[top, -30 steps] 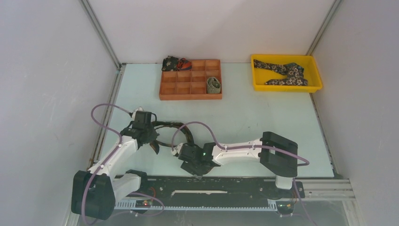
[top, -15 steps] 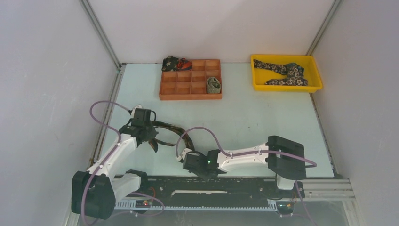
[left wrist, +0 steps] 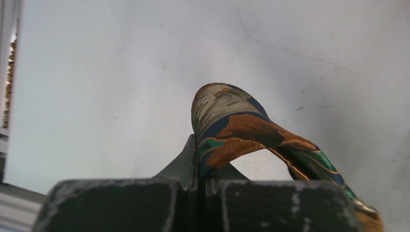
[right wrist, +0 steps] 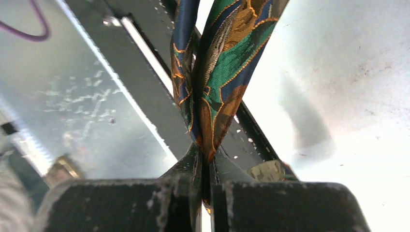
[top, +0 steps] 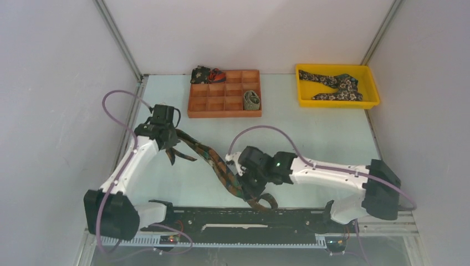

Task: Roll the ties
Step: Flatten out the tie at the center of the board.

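A brown-rust, green and blue patterned tie (top: 213, 160) hangs slack in a diagonal curve between my two grippers, above the near half of the table. My left gripper (top: 169, 145) is shut on its upper left end; the left wrist view shows the tie (left wrist: 232, 128) folding out of the left gripper's (left wrist: 202, 159) closed jaws. My right gripper (top: 249, 187) is shut on the lower right part, and the tie's tail (top: 265, 201) curls over the front rail. In the right wrist view the doubled tie (right wrist: 217, 72) rises from the right gripper (right wrist: 207, 157).
An orange compartment tray (top: 210, 103) at the back holds an olive rolled tie (top: 252, 100) and a dark floral one (top: 202, 73) at its far left corner. A yellow bin (top: 338, 101) at the back right holds a floral tie (top: 332, 83). A black rail (top: 299, 217) runs along the near edge.
The right gripper has shut on the tie and moved up and slightly right. The left gripper has pulled back and up, so the looped tie is now drawn out longer but still curved.
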